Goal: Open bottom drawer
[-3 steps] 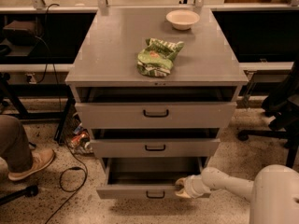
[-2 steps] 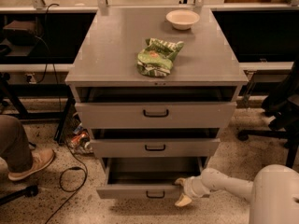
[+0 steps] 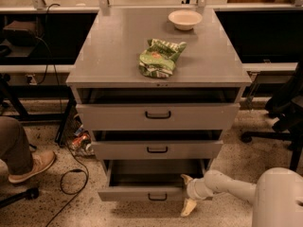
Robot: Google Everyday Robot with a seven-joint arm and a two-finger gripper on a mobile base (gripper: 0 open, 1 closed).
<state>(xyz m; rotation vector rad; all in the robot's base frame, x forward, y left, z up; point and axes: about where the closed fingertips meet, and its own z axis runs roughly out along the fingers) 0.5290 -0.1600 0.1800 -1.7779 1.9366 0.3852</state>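
The bottom drawer [image 3: 142, 193] of the grey cabinet stands pulled out, its plain grey inside showing and its small black loop handle [image 3: 157, 197] at the front. My gripper [image 3: 187, 194] is at the drawer's right front corner, low near the floor. Its two cream fingers [image 3: 188, 207] are spread apart, one above the drawer front's top edge and one below it. My white arm [image 3: 236, 186] reaches in from the lower right.
The middle drawer [image 3: 157, 150] and top drawer [image 3: 158, 116] stand slightly out. A green bag [image 3: 158, 57] and a white bowl [image 3: 185, 19] lie on the cabinet top. A person's shoe [image 3: 31, 166] and cables [image 3: 71, 174] are on the floor at left. A chair base [image 3: 279, 136] is at right.
My gripper has shifted slightly and its fingers have spread wider at the drawer's right front corner. The bottom drawer stays pulled out.
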